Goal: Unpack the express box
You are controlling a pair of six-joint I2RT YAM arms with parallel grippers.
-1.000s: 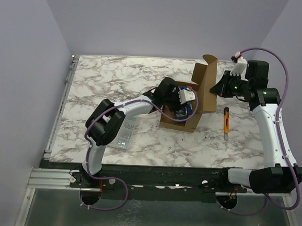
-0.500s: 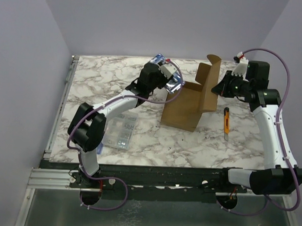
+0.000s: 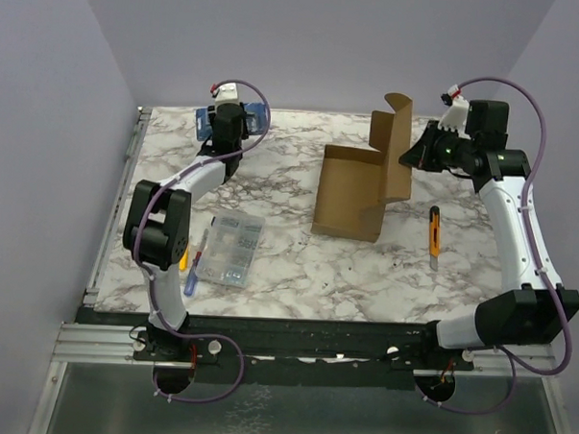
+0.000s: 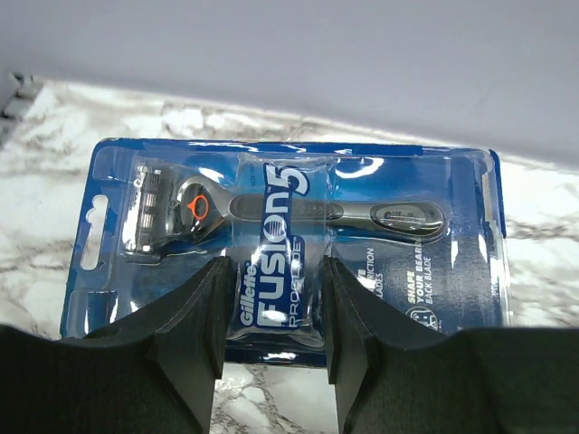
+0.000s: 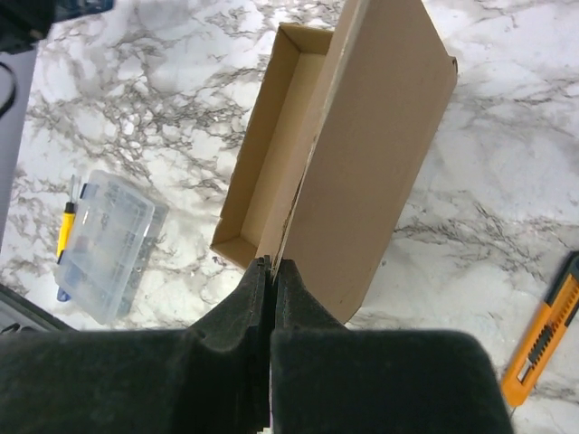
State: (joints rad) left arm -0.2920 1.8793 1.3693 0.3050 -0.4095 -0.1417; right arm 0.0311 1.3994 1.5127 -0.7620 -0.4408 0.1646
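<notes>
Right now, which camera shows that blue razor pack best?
The left wrist view: the Gillette Fusion5 razor pack fills it, label readable. The top view shows only blue edges behind the left arm; the right wrist view, perhaps a blue sliver.

Brown express box (image 3: 353, 196), blue razor pack (image 4: 380, 262), marbled table (image 3: 287, 275)

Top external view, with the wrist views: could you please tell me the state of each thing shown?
Express box: open, nothing visible inside.
Box lid: raised, pinched by right gripper.
Razor pack: sealed, gripped by left gripper.
Organizer case: closed, lying flat.
Utility knife: lying flat, untouched.
</notes>
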